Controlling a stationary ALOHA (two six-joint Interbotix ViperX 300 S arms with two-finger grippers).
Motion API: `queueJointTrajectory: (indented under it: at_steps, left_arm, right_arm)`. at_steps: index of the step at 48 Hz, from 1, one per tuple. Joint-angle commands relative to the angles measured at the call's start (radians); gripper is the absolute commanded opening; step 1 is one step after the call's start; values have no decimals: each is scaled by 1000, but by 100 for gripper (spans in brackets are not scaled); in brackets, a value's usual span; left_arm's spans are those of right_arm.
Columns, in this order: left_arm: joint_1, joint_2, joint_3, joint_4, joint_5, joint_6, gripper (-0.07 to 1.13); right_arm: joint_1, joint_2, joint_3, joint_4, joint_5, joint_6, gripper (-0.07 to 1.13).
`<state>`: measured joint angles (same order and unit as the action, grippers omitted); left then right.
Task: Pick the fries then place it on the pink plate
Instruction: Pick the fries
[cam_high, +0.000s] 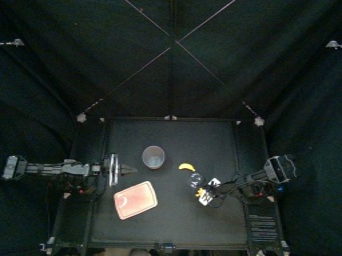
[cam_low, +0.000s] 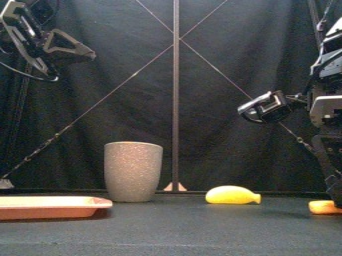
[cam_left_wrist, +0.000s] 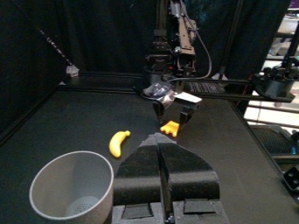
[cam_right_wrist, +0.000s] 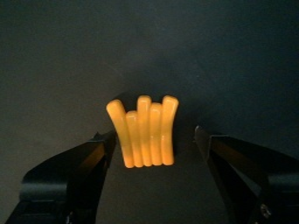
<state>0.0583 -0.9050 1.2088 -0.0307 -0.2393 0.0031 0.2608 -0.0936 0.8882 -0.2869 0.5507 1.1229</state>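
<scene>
The pick seems in hand: the right gripper (cam_right_wrist: 152, 138) is spread with the fries (cam_right_wrist: 142, 131) between its jaws on the surface, so next comes pinching, lifting and carrying them to the pink plate (cam_high: 136, 201), well apart, beside the pressed-together left gripper (cam_left_wrist: 163, 149).

A robotics laboratory booth is indicated: a small black counter (cam_high: 221, 135) is enclosed by black cloth curtains (cam_high: 80, 60); it is flanked by a black jointed left robot arm (cam_high: 54, 170) and a matching right arm (cam_high: 261, 178); a yellow plastic toy banana (cam_low: 233, 195) is laid out as a prop.
</scene>
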Motion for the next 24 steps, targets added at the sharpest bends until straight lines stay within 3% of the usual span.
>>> queueJointTrajectory:
  at_steps: [1, 13, 24]
  left_arm:
    - [2, -2, -11, 8, -8, 2, 0]
    - [5, -3, -11, 8, -9, 2, 0]
    - [5, -3, -11, 8, -9, 0, 0]
  right_arm:
    - [8, 0, -23, -5, -11, -2, 102]
    - [14, 11, -29, 2, -14, 2, 96]
    - [18, 11, -44, -5, -14, 0, 64]
